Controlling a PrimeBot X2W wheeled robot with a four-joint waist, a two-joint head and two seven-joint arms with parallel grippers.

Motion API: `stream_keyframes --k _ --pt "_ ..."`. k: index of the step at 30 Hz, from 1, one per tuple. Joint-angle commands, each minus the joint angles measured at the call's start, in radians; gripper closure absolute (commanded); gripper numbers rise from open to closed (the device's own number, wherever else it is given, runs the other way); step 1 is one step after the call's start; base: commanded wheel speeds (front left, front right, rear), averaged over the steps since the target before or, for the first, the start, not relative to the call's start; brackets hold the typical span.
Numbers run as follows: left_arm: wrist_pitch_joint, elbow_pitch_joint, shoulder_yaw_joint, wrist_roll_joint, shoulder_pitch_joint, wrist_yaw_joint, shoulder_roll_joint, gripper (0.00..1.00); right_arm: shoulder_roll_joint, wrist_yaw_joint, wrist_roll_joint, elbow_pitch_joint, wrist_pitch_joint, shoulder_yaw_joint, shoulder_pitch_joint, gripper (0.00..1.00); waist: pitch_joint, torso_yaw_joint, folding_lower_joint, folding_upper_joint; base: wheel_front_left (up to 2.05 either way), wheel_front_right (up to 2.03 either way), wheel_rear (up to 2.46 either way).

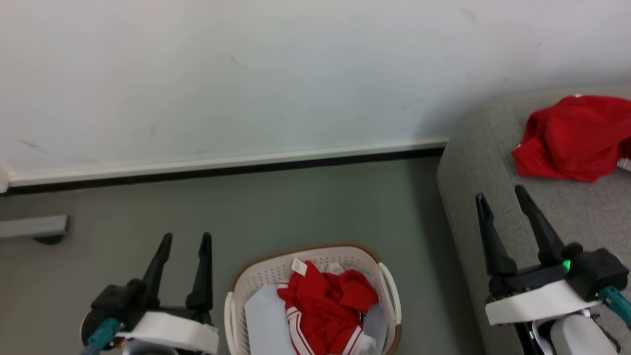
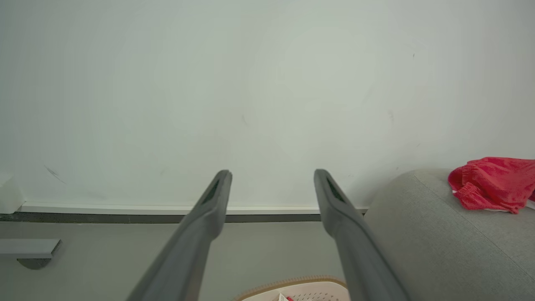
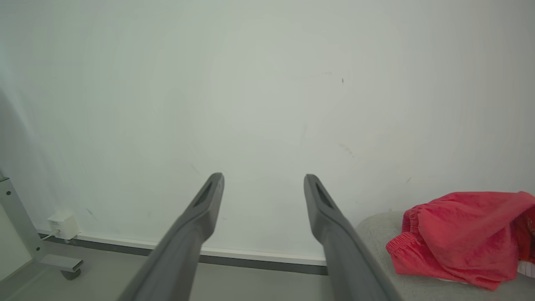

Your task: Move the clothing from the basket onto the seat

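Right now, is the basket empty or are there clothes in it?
Not empty. Red clothing with white stripes lies bunched in the basket, over a white sheet.

Wall [image 1: 246, 74]: plain white, taking up the upper half of the head view, with a few faint grey scuffs [image 1: 32, 144].
Skirting board [image 1: 222, 161]: white strip along the wall's foot, with a dark line just beneath it.
Floor [image 1: 296, 207]: smooth, grey-green.
Metal foot [image 1: 32, 227]: flat grey bar at the far left, near the wall, with a dark wheel [image 1: 49, 240] under it.
Post [image 3: 16, 225]: grey, rising from that foot.
Small box [image 3: 62, 225]: white, on the wall just above the skirting board.
White sheet [image 1: 263, 315]: plain, flat, at the bottom centre of the head view.
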Motion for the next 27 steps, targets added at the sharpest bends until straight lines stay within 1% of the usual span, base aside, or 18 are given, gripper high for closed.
stream_keyframes --k 1,5,10,16,21,27 --pt "0.000 0.022 -0.006 0.012 -0.029 -0.004 0.004 0.00 -0.004 -0.003 0.009 0.000 -0.003 0.001 -0.030 0.00 0.058 -0.036 -0.0001 -0.0001 0.00 0.00 0.00" --pt "0.000 0.075 -0.025 0.009 -0.094 -0.011 0.017 0.00 -0.004 -0.003 0.018 -0.012 -0.003 0.001 -0.095 0.00 0.131 -0.065 -0.0001 -0.0001 0.00 0.00 0.00" --pt "0.000 0.152 -0.063 0.013 -0.187 -0.016 0.043 0.00 0.002 -0.003 0.013 -0.044 -0.003 -0.024 -0.165 0.00 0.237 -0.090 -0.0001 -0.0001 0.00 0.00 0.00" --pt "0.006 0.272 -0.137 0.010 -0.302 -0.019 0.064 0.00 0.017 -0.003 0.005 -0.082 -0.002 -0.065 -0.226 0.00 0.343 -0.112 -0.0001 -0.0001 0.00 0.00 0.00" --pt "0.019 0.399 -0.204 0.008 -0.391 -0.020 0.081 0.00 0.031 -0.003 0.005 -0.105 -0.002 -0.067 -0.274 0.00 0.414 -0.145 -0.0001 -0.0001 0.00 0.00 0.00" --pt "0.066 0.541 -0.291 -0.017 -0.503 -0.019 0.110 0.00 0.047 -0.003 0.028 -0.131 -0.002 -0.060 -0.338 0.00 0.500 -0.192 -0.0001 -0.0001 0.00 0.00 0.00"
